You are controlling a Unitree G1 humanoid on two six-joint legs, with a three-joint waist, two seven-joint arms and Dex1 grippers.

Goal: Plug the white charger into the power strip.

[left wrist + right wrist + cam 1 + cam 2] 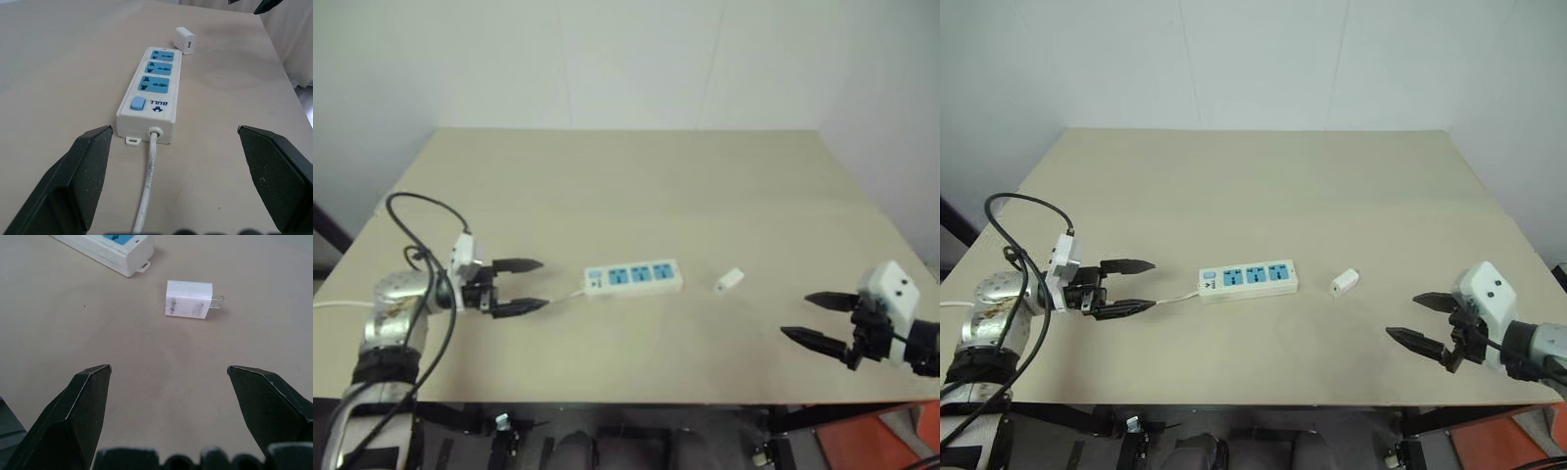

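Left gripper (530,285) sits at the left end of the table (636,186), jaws spread wide and holding nothing, pointing along the table toward the switch end of the power strip (633,278). The strip's thin cord (148,182) runs out of that end and passes between the open fingers. The strip lies flat near the table's middle, sockets up, long axis running left to right, roughly in line with the left gripper. Just beyond its far end, apart from it and not touching, lies the white charger (728,280), on its side; in the right wrist view its two prongs (218,302) point level, away from the strip. Right gripper (811,317) hovers at the right side, jaws likewise fully apart and empty, aimed toward the charger, which lies ahead of the fingers and slightly off their centre line. Judgement: right arm is the nearer one for the pick; the charger's prongs would need turning downward before they could enter a socket.
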